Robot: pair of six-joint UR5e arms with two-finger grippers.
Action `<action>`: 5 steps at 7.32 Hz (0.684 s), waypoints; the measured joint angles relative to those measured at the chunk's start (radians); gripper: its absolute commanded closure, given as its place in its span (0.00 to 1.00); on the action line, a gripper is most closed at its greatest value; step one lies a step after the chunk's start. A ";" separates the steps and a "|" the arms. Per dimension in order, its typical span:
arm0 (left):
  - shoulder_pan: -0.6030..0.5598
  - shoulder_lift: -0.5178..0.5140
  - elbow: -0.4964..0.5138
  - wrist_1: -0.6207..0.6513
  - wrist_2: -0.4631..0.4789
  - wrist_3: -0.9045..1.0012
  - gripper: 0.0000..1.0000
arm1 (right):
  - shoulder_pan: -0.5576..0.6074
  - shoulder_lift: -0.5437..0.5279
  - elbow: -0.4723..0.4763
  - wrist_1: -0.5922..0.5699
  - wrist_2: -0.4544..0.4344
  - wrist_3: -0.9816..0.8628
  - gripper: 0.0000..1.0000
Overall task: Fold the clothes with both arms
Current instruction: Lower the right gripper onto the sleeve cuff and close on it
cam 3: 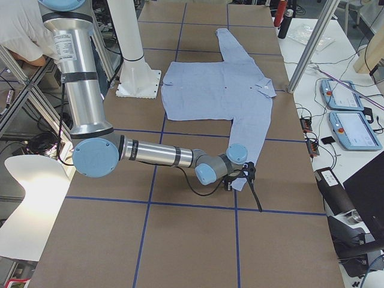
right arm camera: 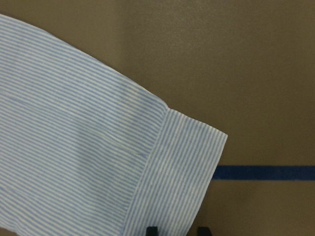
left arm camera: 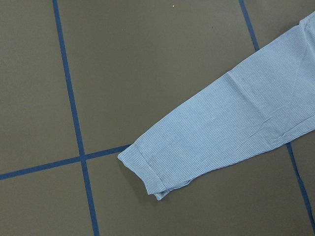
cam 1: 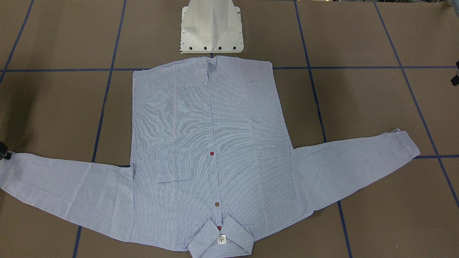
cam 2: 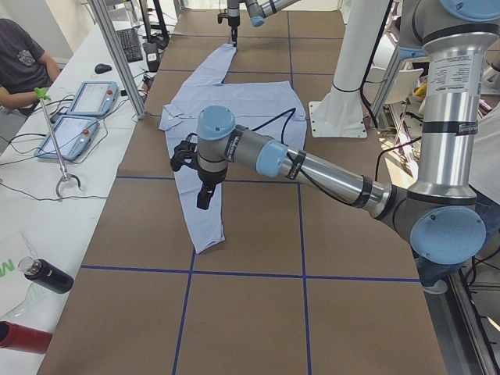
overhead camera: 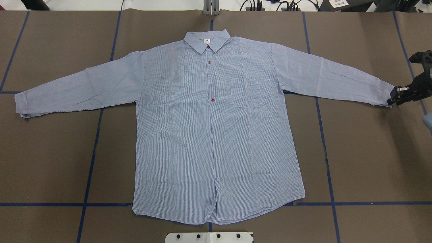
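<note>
The light blue striped shirt [overhead camera: 216, 135] lies flat and face up on the brown table, collar away from the robot and both sleeves spread out. My right gripper [overhead camera: 393, 98] sits low at the right sleeve's cuff [right arm camera: 182, 162]. In the right wrist view its two fingertips [right arm camera: 152, 230] stand apart with the cuff's edge between them, and the cloth lies flat. My left gripper [cam 2: 203, 195] hangs high over bare table beside the left sleeve's cuff [left arm camera: 142, 167]. Only the side view shows it, and it is open.
The white pedestal base [cam 1: 211, 28] stands just behind the shirt's hem. Blue tape lines [overhead camera: 91, 152] grid the table. On a side bench beyond the far edge lie two tablets [cam 2: 78, 109] and bottles [cam 2: 47, 277], where a person [cam 2: 19, 55] sits.
</note>
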 measured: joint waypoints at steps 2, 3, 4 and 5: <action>0.000 -0.007 0.000 0.000 0.000 -0.012 0.00 | 0.000 0.004 0.000 -0.015 -0.001 0.000 0.65; 0.000 -0.011 0.000 0.000 0.001 -0.018 0.00 | 0.000 0.007 0.001 -0.021 -0.001 0.000 0.64; 0.000 -0.012 0.000 0.000 0.001 -0.020 0.00 | -0.001 0.009 0.002 -0.024 -0.001 0.000 0.62; 0.000 -0.012 0.001 0.000 0.001 -0.021 0.00 | -0.001 0.010 0.005 -0.025 -0.001 0.000 0.61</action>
